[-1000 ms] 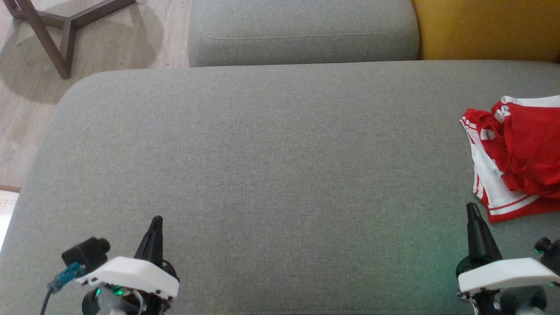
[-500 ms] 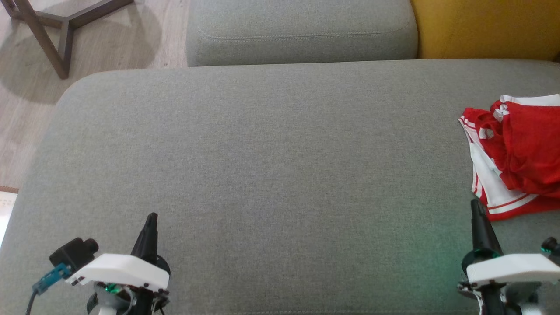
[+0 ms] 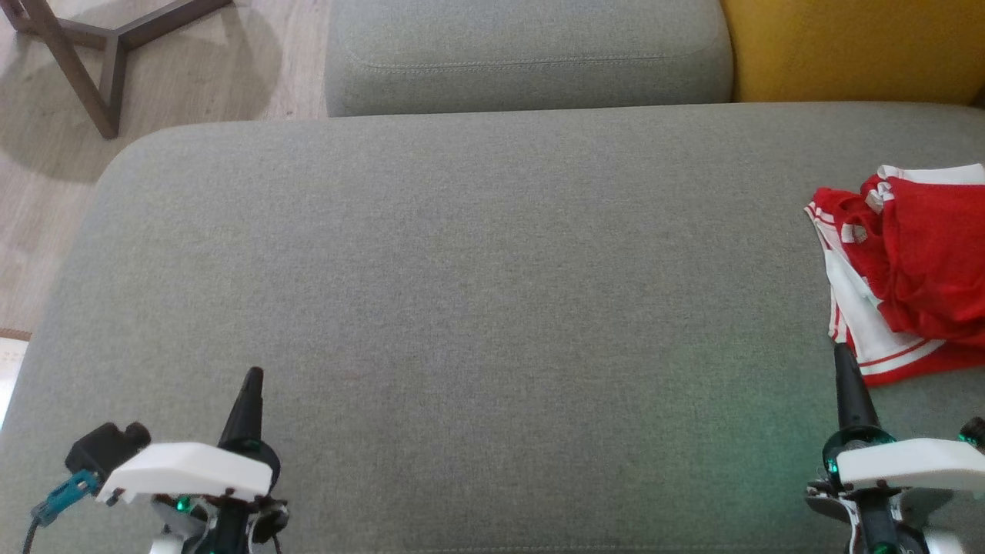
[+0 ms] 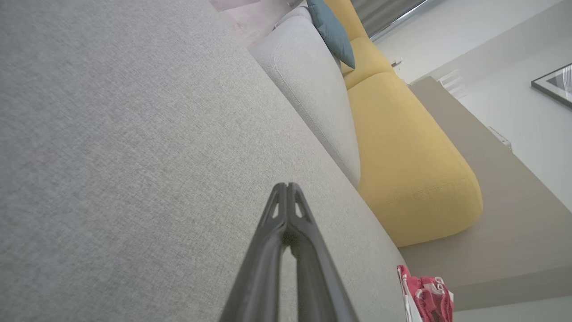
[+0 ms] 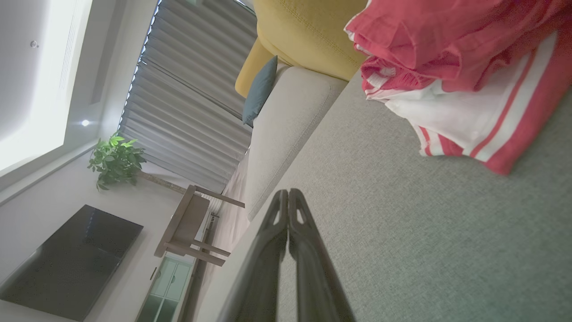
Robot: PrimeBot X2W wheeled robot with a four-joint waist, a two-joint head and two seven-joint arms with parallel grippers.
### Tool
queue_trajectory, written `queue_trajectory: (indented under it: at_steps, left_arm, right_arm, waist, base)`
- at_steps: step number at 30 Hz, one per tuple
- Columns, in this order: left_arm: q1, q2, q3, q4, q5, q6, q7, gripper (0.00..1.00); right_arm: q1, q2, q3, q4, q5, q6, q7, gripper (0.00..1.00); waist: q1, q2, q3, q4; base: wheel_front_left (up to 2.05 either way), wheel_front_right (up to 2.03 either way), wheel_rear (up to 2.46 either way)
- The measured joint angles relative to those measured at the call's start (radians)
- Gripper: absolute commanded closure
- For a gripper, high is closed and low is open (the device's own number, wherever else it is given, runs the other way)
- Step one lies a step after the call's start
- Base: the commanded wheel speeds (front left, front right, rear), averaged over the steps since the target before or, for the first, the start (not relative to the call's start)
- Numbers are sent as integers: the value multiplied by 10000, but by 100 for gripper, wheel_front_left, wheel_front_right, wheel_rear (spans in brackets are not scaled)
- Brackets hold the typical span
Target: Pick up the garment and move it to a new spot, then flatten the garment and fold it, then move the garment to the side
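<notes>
Garment point(image 3: 916, 261) heaped red-white at right edge of sofa seat point(image 3: 492, 269), just ahead and right of right gripper point(image 3: 842, 354); left gripper point(image 3: 252, 375) well apart. Both pinched closed, holding nothing. Right arm nearer.

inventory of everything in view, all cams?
garment: 1, red and white, seat's right edge
seat: 1, grey, centre
back cushion: 1, grey, behind seat
yellow cushion: 1, yellow, far right
pillow: 1, blue, against the back cushions
table: 1, brown wood, far left
plant: 1, green, room corner
blinds: 1, grey, behind plant
screen: 1, black, near plant
left pincer: 1, dark, shut, lower left over seat
right pincer: 1, dark, shut, just short of garment
</notes>
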State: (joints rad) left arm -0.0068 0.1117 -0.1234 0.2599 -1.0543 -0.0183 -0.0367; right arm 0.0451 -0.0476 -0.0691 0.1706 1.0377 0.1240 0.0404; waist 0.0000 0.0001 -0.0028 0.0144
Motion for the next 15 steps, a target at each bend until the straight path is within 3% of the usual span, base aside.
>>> queue_trajectory:
  at_steps: [15]
  left_arm:
    - [-174, -171, 491, 35, -1661, -274, 374, 100]
  right_arm:
    - [-251, -8, -77, 301, 1709, 0, 128, 100]
  waist:
    - [0, 0, 18, -43]
  base:
    - [0, 0, 0]
